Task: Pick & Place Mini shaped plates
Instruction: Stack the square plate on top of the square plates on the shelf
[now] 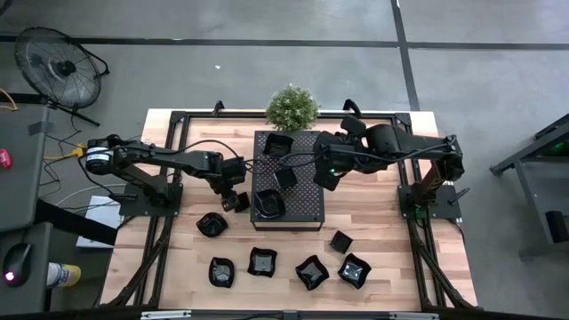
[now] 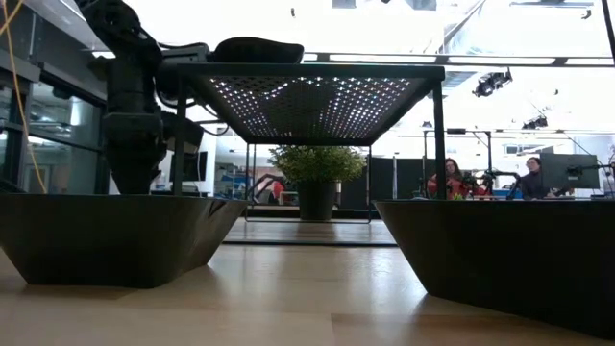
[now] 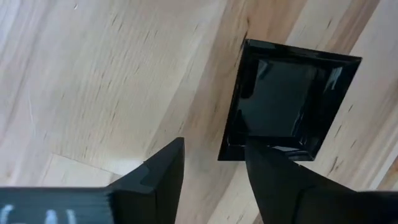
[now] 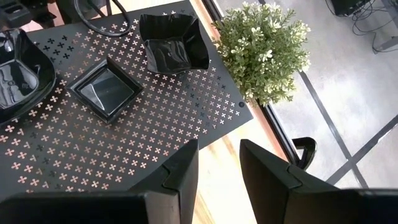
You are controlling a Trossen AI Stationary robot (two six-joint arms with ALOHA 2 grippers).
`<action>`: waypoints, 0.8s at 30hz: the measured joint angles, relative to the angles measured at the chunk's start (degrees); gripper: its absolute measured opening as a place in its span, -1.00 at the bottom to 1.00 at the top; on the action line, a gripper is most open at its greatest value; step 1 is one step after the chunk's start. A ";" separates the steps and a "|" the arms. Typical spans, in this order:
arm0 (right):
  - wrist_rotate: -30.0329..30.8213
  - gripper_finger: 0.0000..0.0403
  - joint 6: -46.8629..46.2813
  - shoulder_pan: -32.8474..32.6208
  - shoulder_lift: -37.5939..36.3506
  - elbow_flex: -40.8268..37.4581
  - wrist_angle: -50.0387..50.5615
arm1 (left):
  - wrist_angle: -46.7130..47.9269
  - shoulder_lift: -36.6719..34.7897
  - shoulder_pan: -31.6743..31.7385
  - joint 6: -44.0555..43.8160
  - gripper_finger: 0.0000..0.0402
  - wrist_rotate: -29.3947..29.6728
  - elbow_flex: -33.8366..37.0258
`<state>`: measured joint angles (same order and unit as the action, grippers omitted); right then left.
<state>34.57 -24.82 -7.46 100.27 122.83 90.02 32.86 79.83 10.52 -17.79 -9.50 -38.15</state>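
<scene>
Glossy square plate (image 3: 292,102) right of mid-frame lies ahead of the left fingers (image 3: 214,180), parted and empty, which could skid it across the worktop (image 3: 93,74); right fingers (image 4: 219,171) hang parted, empty.

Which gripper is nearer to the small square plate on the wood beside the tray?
Left. The left gripper hovers open close to the small square plate; the right gripper is across the tray.

We see right gripper (image 4: 219,165) fingers apart above perforated tray (image 4: 155,124); small square plate (image 4: 106,92), wavy-rimmed plate (image 4: 173,42) on it, plant (image 4: 264,46) beside.
</scene>
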 joint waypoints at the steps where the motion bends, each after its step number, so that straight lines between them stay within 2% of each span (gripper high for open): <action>1: 0.05 -0.44 -0.27 0.00 0.00 0.00 0.00 | 0.03 0.00 0.00 0.16 -0.22 0.00 0.00; 15: 0.65 -0.44 -0.70 1.20 0.02 0.00 0.00 | 0.30 -0.02 0.00 1.26 -0.95 -0.01 -0.04; 24: -0.48 -0.44 0.24 2.69 0.02 0.00 0.00 | 3.43 -1.29 0.00 2.54 -0.99 0.10 -0.07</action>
<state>34.09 -24.58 -4.78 100.29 122.83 90.02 36.29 78.54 10.52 -15.25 -9.40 -38.22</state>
